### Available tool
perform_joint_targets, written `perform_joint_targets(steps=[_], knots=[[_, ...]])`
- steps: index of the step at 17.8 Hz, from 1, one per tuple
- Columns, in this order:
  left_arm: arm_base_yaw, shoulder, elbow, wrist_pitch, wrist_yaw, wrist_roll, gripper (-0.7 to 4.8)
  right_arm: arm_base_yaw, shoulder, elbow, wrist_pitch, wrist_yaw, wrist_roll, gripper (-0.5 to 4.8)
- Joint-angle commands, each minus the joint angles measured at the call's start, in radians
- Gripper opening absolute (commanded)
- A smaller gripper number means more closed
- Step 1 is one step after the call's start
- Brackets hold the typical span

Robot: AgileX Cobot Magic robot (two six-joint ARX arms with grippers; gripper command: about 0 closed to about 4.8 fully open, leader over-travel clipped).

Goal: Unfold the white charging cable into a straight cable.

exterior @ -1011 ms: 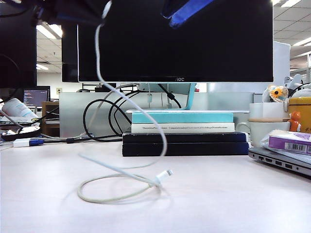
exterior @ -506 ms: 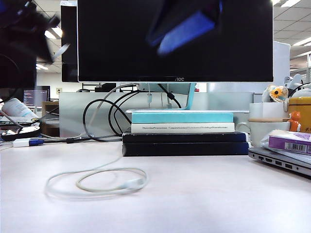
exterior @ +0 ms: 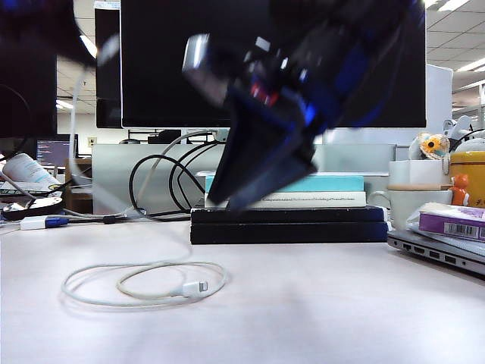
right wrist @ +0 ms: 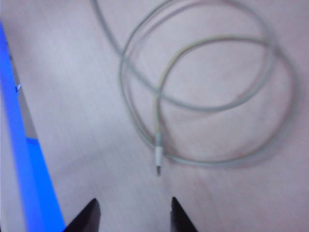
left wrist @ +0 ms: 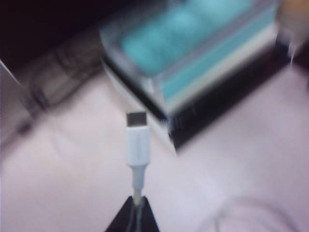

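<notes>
Exterior view: the cable (exterior: 144, 282) lies coiled on the desk (exterior: 318, 303), rising at left to the left gripper (left wrist: 133, 212), which is clamped on it just behind one plug (left wrist: 138, 142). The right gripper (right wrist: 133, 212), jaws apart, hangs above the coil, free plug (right wrist: 158, 157) just ahead of its fingertips.

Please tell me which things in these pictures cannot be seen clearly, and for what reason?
- Exterior view: right gripper is motion-blurred; its fingers merge together.
- Exterior view: left gripper is a dark blur at the top left corner.
- Left wrist view: books are blurred; left gripper, shut on the white charging cable, is cut by the edge.
</notes>
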Motion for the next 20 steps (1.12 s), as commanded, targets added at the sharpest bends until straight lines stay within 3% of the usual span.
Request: perform_joint_targets(steps=[1,3,5,6,20], knots=[[0.014,-0.055,0.005,0.081,-0.007,-0.018,-0.05,0.002,0.038,0.002,0.044,-0.063,0.0,1.88],[0.014,-0.055,0.005,0.085,-0.002,-0.048,-0.05,0.002,0.058,0.003,0.089,-0.092,0.001,1.72],[0.014,-0.053,0.005,0.078,-0.002,-0.065,-0.05,0.002,0.069,0.003,0.118,-0.095,0.002,1.0],[0.014,-0.053,0.005,0.082,0.0,-0.072,-0.05,0.002,0.07,0.003,0.126,-0.095,0.001,0.89],[0.014,-0.053,0.005,0.107,0.011,-0.127,-0.05,0.015,0.201,0.008,0.197,-0.142,0.029,0.95]])
